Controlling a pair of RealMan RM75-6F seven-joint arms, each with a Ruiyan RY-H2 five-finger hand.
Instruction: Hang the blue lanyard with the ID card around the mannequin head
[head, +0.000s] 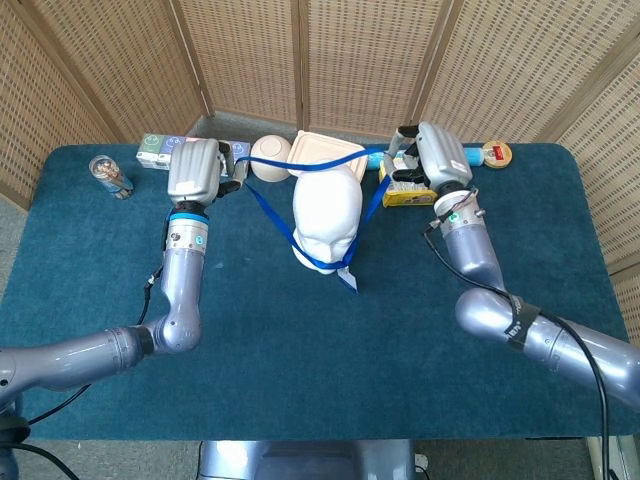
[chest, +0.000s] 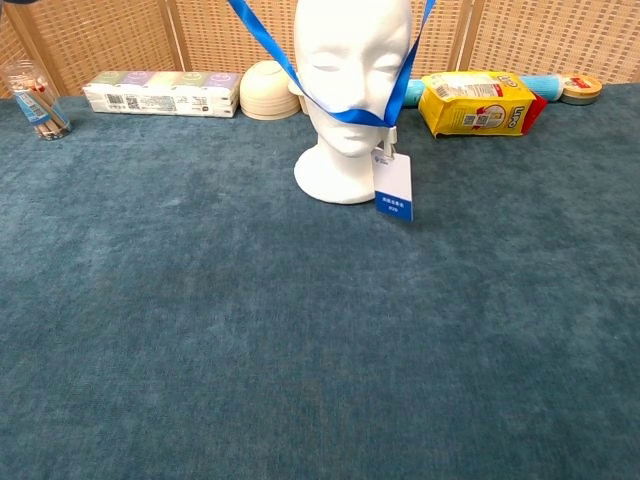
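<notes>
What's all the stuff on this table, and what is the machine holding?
Mannequin head: one, white, table centre.
Lanyard: one, blue, looped across the chin, stretched between both hands.
ID card: one, white and blue, hanging by the neck.
Bowl: one, cream, back.
Container: one, beige, behind the head.
Box: one, long, pastel, back left.
Glass: one, clear, far left.
Packet: one, yellow, back right.
Left hand: grey, holds lanyard.
Right hand: grey, holds lanyard.

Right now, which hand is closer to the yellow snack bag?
Right. The right hand hovers directly over the yellow snack bag, gripping the blue lanyard. The left hand is across the mannequin head, by the tissue packs.
</notes>
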